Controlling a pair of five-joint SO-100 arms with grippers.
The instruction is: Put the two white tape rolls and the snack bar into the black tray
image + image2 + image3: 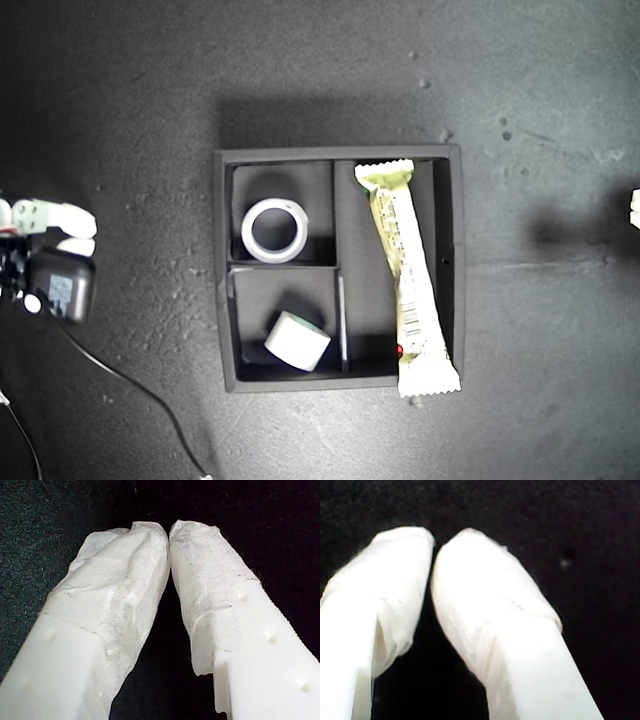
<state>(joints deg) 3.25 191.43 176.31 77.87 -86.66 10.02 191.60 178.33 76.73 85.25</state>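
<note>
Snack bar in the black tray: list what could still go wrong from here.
1. The cream and pale green wrapped snack bar overhangs the square black tray's wall at the exterior view's bottom, so a bump or lifting the tray might tip it out.
2. The smaller white tape roll sits on its side in its compartment and could roll or shift.
3. The wider white ring-shaped tape roll lies flat and looks stable.
</note>
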